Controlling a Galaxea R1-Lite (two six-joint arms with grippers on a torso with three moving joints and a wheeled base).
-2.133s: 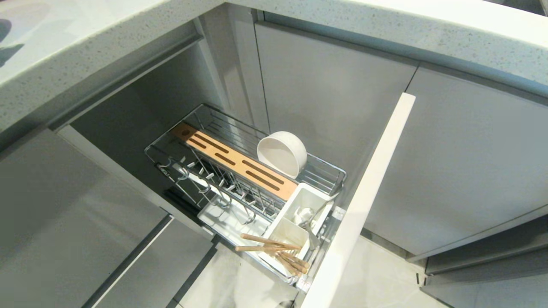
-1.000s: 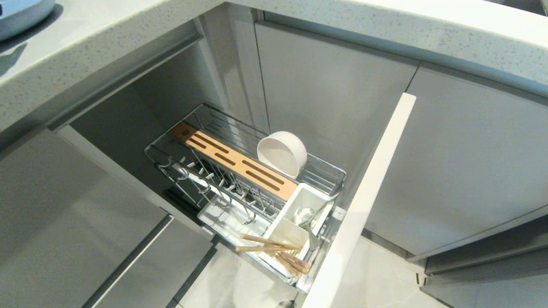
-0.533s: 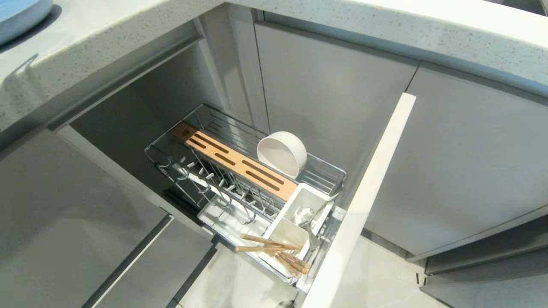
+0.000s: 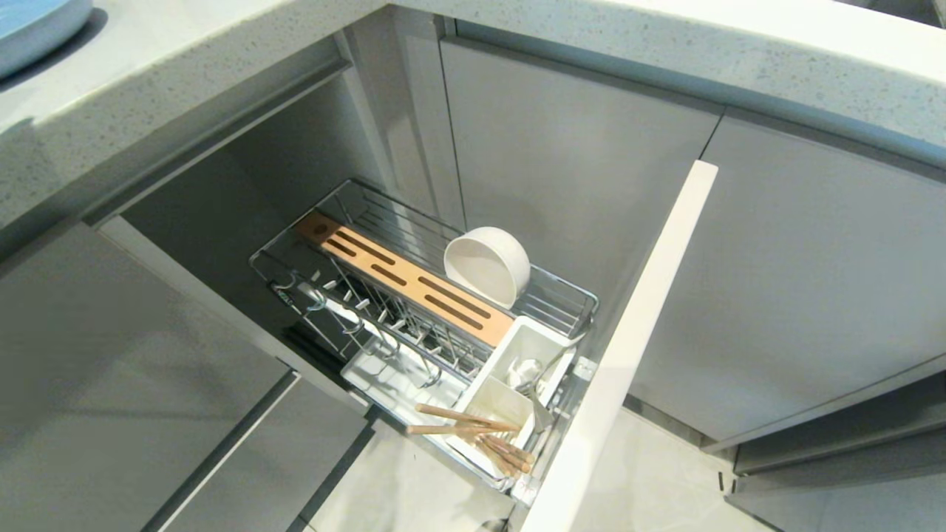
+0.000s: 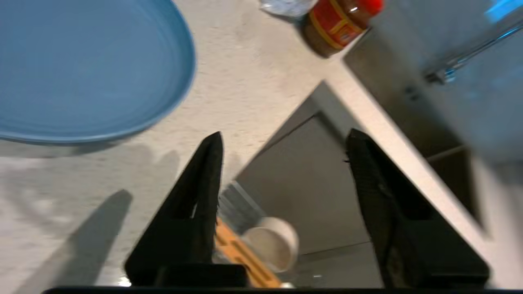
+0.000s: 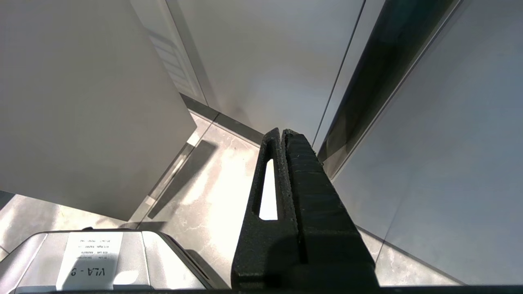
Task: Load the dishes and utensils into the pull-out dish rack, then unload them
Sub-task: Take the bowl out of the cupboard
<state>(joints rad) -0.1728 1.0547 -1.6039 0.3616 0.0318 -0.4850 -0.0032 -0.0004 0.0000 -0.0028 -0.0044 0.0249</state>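
A pale speckled stone tabletop (image 4: 148,66) runs across the top of the head view, with grey cabinet fronts (image 4: 576,170) below it and pale floor tile at the lower edge. The pull-out dish rack (image 4: 332,244) stands drawn out at centre frame, its long axis running from upper left to lower right, ending at its front panel (image 4: 628,347), which cuts diagonally through the right of centre. A slotted wooden strip (image 4: 406,279) lies along that same axis. The white bowl (image 4: 486,264) rests tipped on its side in the wire compartment on the far side of the strip, mouth facing the lower left. The upright plate prongs (image 4: 369,325) on the near side hold nothing. The white caddy (image 4: 517,384) at the lower right end carries the spoon (image 4: 538,384), and the chopsticks (image 4: 473,436) lie across its near rim, mostly pointing left to right. The blue plate (image 4: 33,26) sits flat on the tabletop at the far upper left corner. In the left wrist view the left hand (image 5: 284,141) hangs above the tabletop edge, released, fingers spread with nothing between them, the plate near it; a red-labelled jar (image 5: 335,22) stands at the top edge. The right hand (image 6: 282,136) is clenched empty, low beside the cabinets over the floor.
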